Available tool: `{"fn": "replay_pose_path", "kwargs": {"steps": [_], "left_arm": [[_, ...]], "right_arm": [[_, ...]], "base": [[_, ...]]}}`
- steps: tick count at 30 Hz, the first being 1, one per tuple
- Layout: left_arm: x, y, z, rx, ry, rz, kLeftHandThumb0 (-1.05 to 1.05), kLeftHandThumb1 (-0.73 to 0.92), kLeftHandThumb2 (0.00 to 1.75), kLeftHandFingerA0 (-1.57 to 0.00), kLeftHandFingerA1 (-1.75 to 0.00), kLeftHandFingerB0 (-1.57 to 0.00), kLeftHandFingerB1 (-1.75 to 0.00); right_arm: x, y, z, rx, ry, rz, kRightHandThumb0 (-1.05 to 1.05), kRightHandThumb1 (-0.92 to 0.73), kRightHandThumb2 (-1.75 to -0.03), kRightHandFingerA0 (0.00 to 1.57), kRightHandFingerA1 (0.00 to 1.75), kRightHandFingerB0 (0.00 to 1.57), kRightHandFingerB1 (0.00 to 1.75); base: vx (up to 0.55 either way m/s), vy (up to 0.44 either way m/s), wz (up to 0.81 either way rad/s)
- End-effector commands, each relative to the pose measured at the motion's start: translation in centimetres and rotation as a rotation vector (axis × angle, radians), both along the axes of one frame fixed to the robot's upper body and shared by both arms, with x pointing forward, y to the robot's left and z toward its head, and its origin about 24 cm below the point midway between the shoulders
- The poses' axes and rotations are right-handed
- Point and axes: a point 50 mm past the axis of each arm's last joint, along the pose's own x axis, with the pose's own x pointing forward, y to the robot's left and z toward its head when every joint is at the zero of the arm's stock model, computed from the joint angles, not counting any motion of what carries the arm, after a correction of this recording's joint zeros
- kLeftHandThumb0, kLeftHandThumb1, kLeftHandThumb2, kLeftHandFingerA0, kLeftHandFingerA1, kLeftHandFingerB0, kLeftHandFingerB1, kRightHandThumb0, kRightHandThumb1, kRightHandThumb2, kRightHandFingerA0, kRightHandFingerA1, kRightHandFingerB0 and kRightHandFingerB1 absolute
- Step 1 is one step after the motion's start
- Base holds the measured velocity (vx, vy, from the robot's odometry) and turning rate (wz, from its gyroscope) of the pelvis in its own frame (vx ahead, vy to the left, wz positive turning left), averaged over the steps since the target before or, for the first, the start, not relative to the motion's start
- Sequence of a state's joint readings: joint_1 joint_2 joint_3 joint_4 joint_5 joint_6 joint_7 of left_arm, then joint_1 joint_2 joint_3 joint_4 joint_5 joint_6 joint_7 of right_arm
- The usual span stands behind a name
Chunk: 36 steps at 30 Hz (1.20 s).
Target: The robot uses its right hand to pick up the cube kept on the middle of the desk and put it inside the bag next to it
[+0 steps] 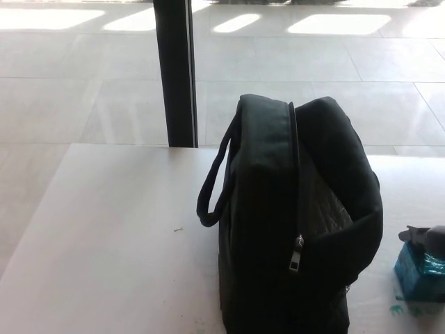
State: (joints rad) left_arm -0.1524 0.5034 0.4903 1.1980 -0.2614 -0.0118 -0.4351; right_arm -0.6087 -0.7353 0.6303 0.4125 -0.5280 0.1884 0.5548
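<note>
A teal, shiny-wrapped cube [418,280] sits on the white desk [118,236] at the far right edge of the head view, just right of the bag. The black bag [295,223] stands upright in the middle of the desk. Its top is unzipped and gaping toward the right, a zipper pull hangs at the front, and a carry handle loops out on its left. My right hand [425,238] comes in from the right edge and lies over the top of the cube, touching it. Only a small part of the hand shows. My left hand is out of the picture.
A dark vertical post [174,69] stands behind the desk's far edge, with a pale tiled floor [76,97] beyond it. The left half of the desk is bare apart from a tiny speck [178,229]. Green smudges [403,308] mark the desk below the cube.
</note>
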Motion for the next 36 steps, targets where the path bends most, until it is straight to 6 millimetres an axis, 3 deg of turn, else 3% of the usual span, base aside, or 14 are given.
{"fn": "replay_pose_path", "kwargs": {"steps": [1, 3, 8, 11, 13, 21, 22, 23, 25, 26, 27, 28, 29, 36], "left_arm": [[-0.1, 0.7, 0.6, 0.012, 0.004, 0.024, -1.05, 0.58, 0.9, -0.37, -1.47, -0.32, -1.39], [-0.1, 0.7, 0.5, 0.013, 0.005, 0.021, -1.05, 0.58, 0.89, -0.37, -1.48, -0.33, -1.41], [-0.3, 0.8, 0.5, 0.012, 0.005, 0.022, -1.05, 0.57, 0.9, -0.36, -1.48, -0.32, -1.41], [-0.2, 0.8, 0.6, 0.012, 0.004, 0.02, -1.05, 0.58, 0.9, -0.37, -1.46, -0.32, -1.39], [-0.2, 0.8, 0.6, 0.012, 0.002, 0.019, -1.05, 0.56, 0.89, -0.38, -1.5, -0.31, -1.41], [-0.5, 0.9, 0.5, 0.022, 0.013, 0.01, -1.05, 0.58, 0.88, -0.35, -1.48, -0.3, -1.38], [-0.5, 0.9, 0.5, 0.012, 0.007, 0.017, -1.05, 0.56, 0.88, -0.36, -1.48, -0.31, -1.4], [-0.5, 0.9, 0.5, 0.01, 0.007, 0.02, -1.05, 0.57, 0.88, -0.36, -1.48, -0.3, -1.39], [-0.5, 0.9, 0.5, 0.009, 0.005, 0.025, -1.05, 0.56, 0.88, -0.36, -1.48, -0.31, -1.4], [-0.7, 0.9, 0.4, 0.008, 0.01, 0.027, -1.05, 0.56, 0.88, -0.37, -1.5, -0.31, -1.41], [-0.7, 0.9, 0.4, 0.007, 0.01, 0.027, -1.05, 0.56, 0.88, -0.37, -1.5, -0.31, -1.41], [-0.9, 0.9, 0.4, 0.012, 0.01, 0.022, -1.05, 0.56, 0.88, -0.37, -1.5, -0.3, -1.42], [-0.9, 0.9, 0.4, 0.012, 0.011, 0.022, -1.05, 0.56, 0.88, -0.37, -1.5, -0.32, -1.42], [-1.1, 1.0, 0.4, 0.007, 0.011, 0.025, -1.05, 0.56, 0.87, -0.35, -1.49, -0.31, -1.43]], "right_arm": [[-1.8, -1.8, -2.5, -0.209, 0.104, -0.029, -0.24, -0.76, -0.61, 0.36, 1.24, 0.12, 0.35], [-2.1, -1.8, -2.9, -0.258, 0.069, 0.014, -0.24, -0.8, -0.63, 0.47, 1.43, 0.17, 0.38], [-2.7, -1.3, -3.4, -0.262, 0.017, 0.125, -0.26, -0.76, -0.64, 0.55, 1.45, 0.27, 0.39], [-3.1, -1.1, -3.9, -0.279, -0.051, 0.245, -0.31, -0.76, -0.66, 0.67, 1.51, 0.72, 0.65], [-3.2, -1.0, -4.2, -0.296, -0.073, 0.27, -0.32, -0.75, -0.66, 0.73, 1.54, 0.8, 0.72], [-3.4, -0.9, -4.5, -0.192, -0.2, 0.36, -0.3, -0.78, -0.71, 0.8, 1.55, 0.78, 0.84], [-3.4, -0.9, -4.4, -0.116, -0.252, 0.348, -0.26, -0.73, -0.7, 0.83, 1.63, 0.73, 1.38], [-3.5, -0.9, -4.2, -0.077, -0.28, 0.334, -0.2, -0.72, -0.7, 0.85, 1.68, 0.66, 1.45], [-3.5, -1.1, -4.1, -0.014, -0.317, 0.295, -0.24, -0.69, -0.74, 0.8, 1.62, 0.77, 1.24], [-3.5, -1.1, -4.0, 0.02, -0.338, 0.28, -0.24, -0.66, -0.73, 0.83, 1.59, 0.84, 0.87], [-3.5, -1.2, -3.7, 0.069, -0.376, 0.253, -0.24, -0.66, -0.73, 0.83, 1.59, 0.84, 0.87], [-3.4, -1.4, -3.4, 0.128, -0.434, 0.212, -0.27, -0.64, -0.78, 0.89, 1.74, 0.72, 1.31], [-3.4, -1.5, -3.1, 0.152, -0.455, 0.2, -0.17, -0.62, -0.83, 0.83, 1.75, 0.7, 1.42], [-3.2, -2.6, -1.3, 0.29, -0.593, 0.14, -0.18, -0.57, -1.08, 0.81, 1.7, 0.71, 1.51]], "base": [[0.0, 0.0, 0.0], [0.0, 0.0, 0.0], [0.0, 0.0, 0.0], [0.0, 0.0, 0.0], [0.0, 0.0, 0.0], [0.0, 0.0, 0.0], [0.0, 0.0, 0.0], [0.0, 0.0, 0.0], [0.0, 0.0, 0.0], [0.0, 0.0, 0.0], [0.0, 0.0, 0.0], [0.0, 0.0, 0.0], [0.0, 0.0, 0.0], [0.0, 0.0, 0.0]]}}
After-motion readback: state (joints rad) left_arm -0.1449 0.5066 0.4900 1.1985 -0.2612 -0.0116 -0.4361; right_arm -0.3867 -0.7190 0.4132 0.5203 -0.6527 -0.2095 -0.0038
